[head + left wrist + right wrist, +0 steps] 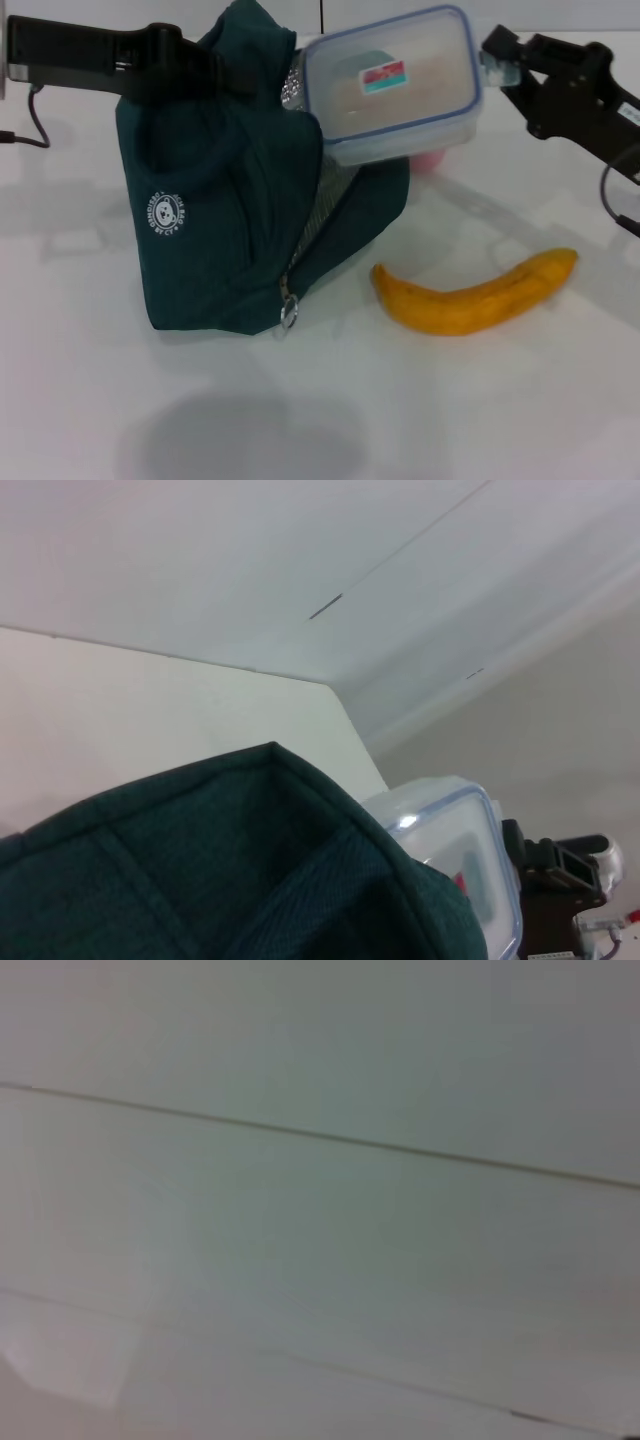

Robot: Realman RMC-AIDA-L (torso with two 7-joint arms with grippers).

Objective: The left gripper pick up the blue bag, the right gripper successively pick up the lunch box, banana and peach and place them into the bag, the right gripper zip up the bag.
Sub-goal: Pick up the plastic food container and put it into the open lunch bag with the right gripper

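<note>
The blue bag (pixel 220 220) stands on the white table, its top held up by my left gripper (pixel 222 72), which is shut on the fabric. The lunch box (pixel 395 80) hangs tilted at the bag's open mouth, one end inside against the foil lining. My right gripper (pixel 495 62) is shut on its far right rim. The banana (pixel 475 295) lies on the table to the right of the bag. A sliver of the pink peach (pixel 432 160) shows behind the lunch box. The left wrist view shows the bag (pixel 250 880), the lunch box (pixel 460 850) and the right gripper (pixel 560 880) beyond it.
The bag's zipper ring (pixel 288 315) hangs at its lower front corner. A cable (pixel 30 125) trails at the far left. The right wrist view shows only pale flat surfaces.
</note>
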